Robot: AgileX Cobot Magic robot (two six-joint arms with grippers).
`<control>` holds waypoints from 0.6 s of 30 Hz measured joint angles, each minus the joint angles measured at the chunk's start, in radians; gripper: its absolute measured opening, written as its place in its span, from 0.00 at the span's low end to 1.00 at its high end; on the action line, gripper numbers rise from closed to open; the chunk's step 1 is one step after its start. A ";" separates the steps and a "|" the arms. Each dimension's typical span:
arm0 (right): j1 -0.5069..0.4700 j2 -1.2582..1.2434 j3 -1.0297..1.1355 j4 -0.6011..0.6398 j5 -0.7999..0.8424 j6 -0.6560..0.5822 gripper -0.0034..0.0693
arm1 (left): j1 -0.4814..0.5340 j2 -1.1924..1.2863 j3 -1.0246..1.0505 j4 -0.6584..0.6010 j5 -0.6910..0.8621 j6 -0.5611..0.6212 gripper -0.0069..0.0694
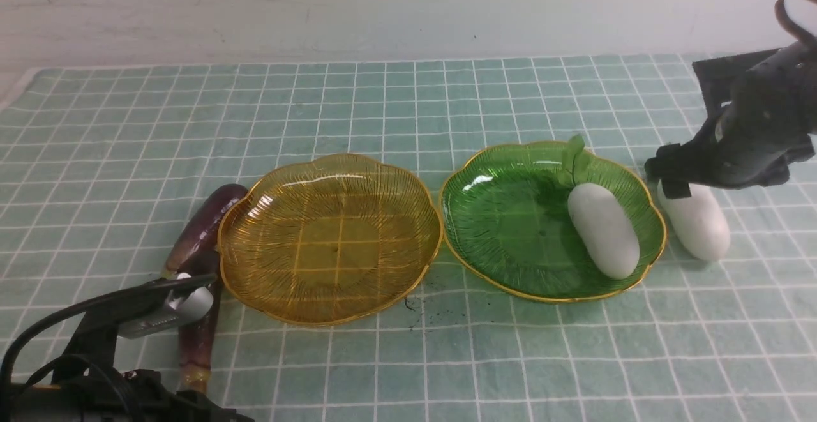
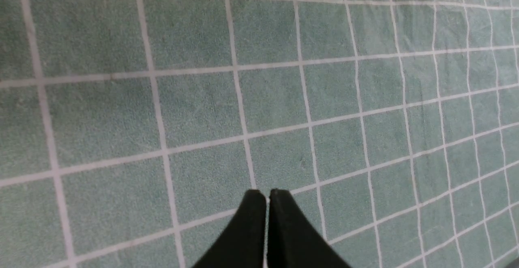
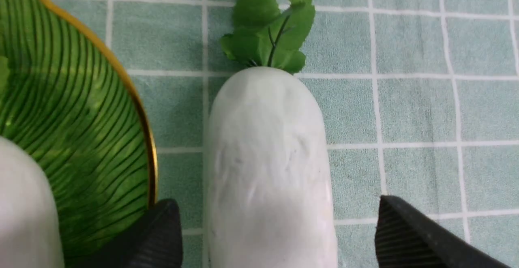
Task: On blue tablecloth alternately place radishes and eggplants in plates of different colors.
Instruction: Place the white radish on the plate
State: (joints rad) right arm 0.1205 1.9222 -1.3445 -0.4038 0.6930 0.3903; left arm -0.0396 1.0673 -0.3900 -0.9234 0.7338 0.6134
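Observation:
On the blue tablecloth [image 1: 408, 103] stand an amber plate [image 1: 332, 237], bare, and a green plate [image 1: 510, 218] to its right. One white radish [image 1: 603, 230] lies in the green plate. A second radish [image 3: 267, 158] lies on the cloth just right of that plate, leaves pointing away. My right gripper [image 3: 276, 201] is open and low over it, one finger on each side, neither visibly touching. Two dark-purple eggplants [image 1: 204, 224] [image 1: 198, 339] lie left of the amber plate. My left gripper [image 2: 265, 193] is shut, holding nothing, over bare cloth.
My left arm [image 1: 96, 339] sits at the near left corner, partly covering the nearer eggplant. The green plate's gold rim [image 3: 150, 158] runs close beside my right gripper's inner finger. A pale wall bounds the far edge of the table.

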 joint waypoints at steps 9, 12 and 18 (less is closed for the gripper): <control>-0.007 0.079 0.000 -0.008 -0.027 0.018 0.85 | 0.000 0.000 0.000 0.000 0.000 0.000 0.08; -0.012 0.088 0.000 -0.008 -0.027 0.018 0.85 | 0.000 0.000 0.000 0.000 0.000 0.000 0.08; -0.014 0.101 0.000 -0.015 -0.025 0.018 0.84 | 0.000 0.000 0.000 0.000 0.000 0.000 0.08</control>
State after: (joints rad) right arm 0.1065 2.0232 -1.3445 -0.4185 0.6681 0.4085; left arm -0.0396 1.0673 -0.3900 -0.9234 0.7338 0.6134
